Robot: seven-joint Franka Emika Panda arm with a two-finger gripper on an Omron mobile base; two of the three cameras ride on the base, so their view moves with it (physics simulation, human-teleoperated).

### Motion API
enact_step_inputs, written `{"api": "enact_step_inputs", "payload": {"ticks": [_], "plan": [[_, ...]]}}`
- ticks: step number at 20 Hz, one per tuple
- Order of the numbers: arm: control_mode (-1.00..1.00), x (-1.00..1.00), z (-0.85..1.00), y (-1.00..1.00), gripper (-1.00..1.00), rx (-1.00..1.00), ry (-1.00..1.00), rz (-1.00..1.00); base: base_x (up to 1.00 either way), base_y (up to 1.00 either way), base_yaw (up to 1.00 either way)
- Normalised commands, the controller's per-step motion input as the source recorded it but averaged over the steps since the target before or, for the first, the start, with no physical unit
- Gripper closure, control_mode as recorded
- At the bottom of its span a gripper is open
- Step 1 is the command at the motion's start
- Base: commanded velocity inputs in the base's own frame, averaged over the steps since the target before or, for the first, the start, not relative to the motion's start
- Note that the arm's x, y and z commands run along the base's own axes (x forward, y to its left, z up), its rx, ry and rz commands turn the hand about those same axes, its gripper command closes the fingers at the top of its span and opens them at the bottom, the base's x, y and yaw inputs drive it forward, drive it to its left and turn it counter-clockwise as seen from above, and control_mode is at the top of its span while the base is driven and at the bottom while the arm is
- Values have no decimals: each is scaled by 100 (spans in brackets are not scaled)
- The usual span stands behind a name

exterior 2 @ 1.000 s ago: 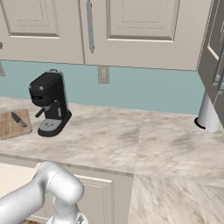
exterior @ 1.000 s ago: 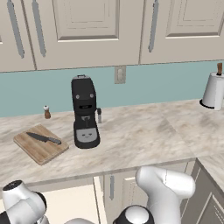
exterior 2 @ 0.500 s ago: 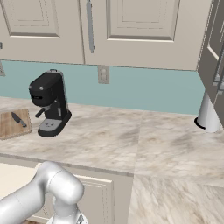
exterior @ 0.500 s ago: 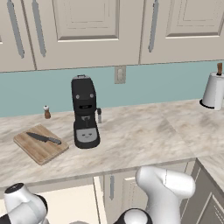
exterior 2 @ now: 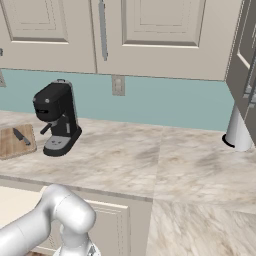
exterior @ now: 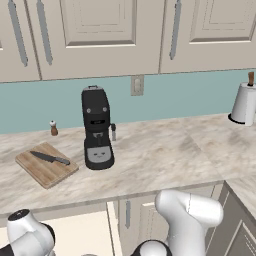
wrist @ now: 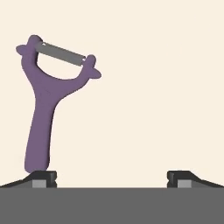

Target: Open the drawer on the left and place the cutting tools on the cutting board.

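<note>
Matt purple peeler (wrist: 41,113), wood-grain board (exterior: 46,166)

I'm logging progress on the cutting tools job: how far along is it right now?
Done: the knife already lies on the cutting board, and the drawer stands open below the counter edge. In hand: the open gripper hovers over the purple peeler lying on the drawer's pale floor, one fingertip by the handle's end, nothing gripped. Left: grasp the peeler and set it on the board.
</note>
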Motion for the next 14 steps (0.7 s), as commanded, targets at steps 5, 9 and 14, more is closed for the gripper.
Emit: {"api": "enact_step_inputs", "payload": {"ticks": [5, 9, 14], "plan": [[-100, 12, -1, 8, -100, 3, 0, 0, 0, 0, 0], [-100, 18, -4, 13, -100, 2, 0, 0, 0, 0, 0], [-100, 15, -8, 19, -100, 1, 0, 0, 0, 0, 0]]}}
